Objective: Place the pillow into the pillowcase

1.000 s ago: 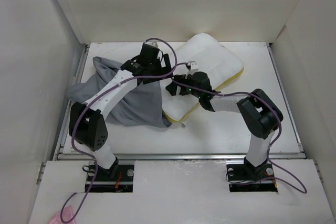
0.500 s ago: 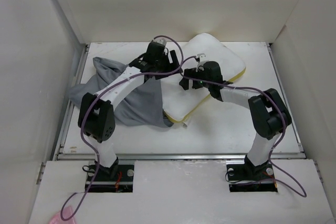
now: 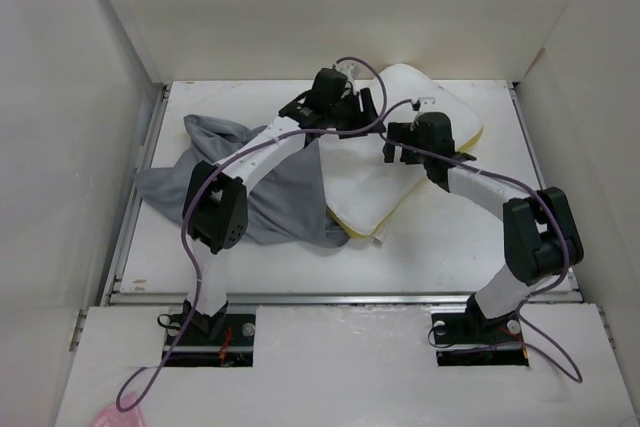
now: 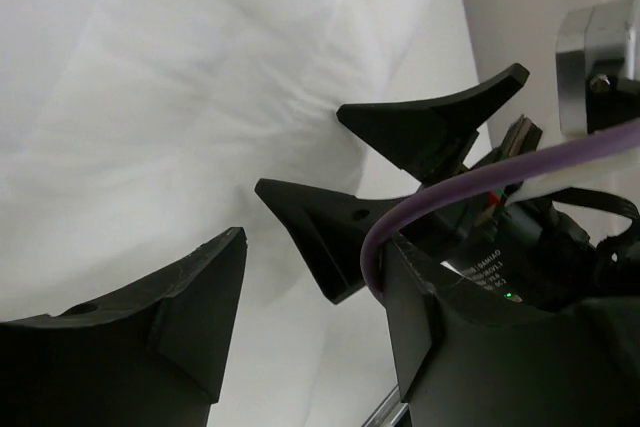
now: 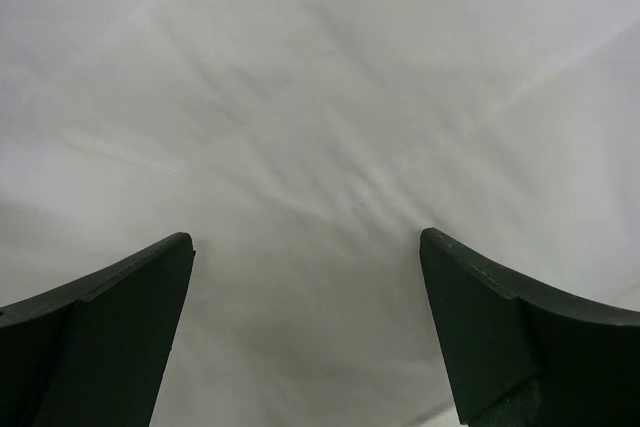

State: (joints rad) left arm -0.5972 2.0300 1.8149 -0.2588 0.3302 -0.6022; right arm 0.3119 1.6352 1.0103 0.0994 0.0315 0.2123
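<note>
Here the pillow (image 3: 365,187) lies diagonally on the white bench (image 3: 480,247), its left edge touching the crumpled grey pillowcase (image 3: 270,202) beside it. Over the pillow's far half, close to each other, the left tool (image 3: 358,112) and right tool (image 3: 398,155) both have their jaws spread apart, holding nothing.

The left gripper (image 4: 315,247) is hanging close over the white pillow (image 4: 150,77), its two dark fingers spread apart at the bottom edge. Just beyond, the right gripper (image 4: 300,147) is pointing its parted fingers at the same fabric, and a purple cable (image 4: 470,182) is arching across it.
</note>
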